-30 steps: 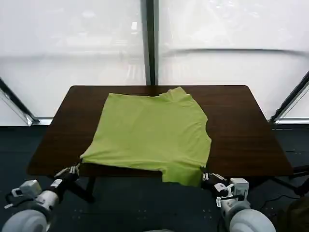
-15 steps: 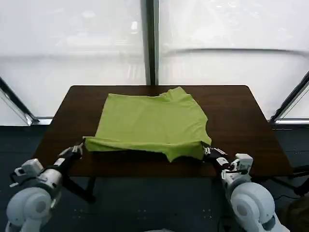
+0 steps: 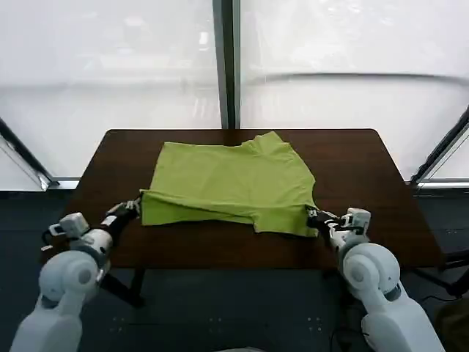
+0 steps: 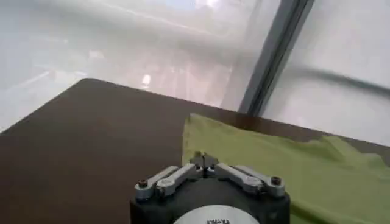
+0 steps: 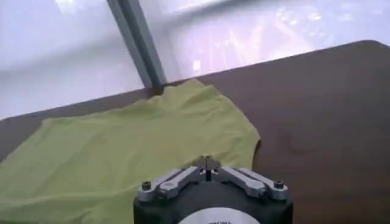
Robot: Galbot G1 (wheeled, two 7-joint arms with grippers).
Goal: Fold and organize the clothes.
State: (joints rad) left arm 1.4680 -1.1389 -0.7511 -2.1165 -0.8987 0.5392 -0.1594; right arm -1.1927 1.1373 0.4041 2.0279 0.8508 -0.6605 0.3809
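Tools left and right are pinching the lime-green thin T-shirt's near hem closed, folding it; next comes carrying it farther across the dark brown worktop.

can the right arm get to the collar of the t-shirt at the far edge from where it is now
Probably yes. The right gripper is at the T-shirt's near right corner, seemingly pinching fabric. The collar lies farther back with bare table alongside and nothing standing between, though it must release first.
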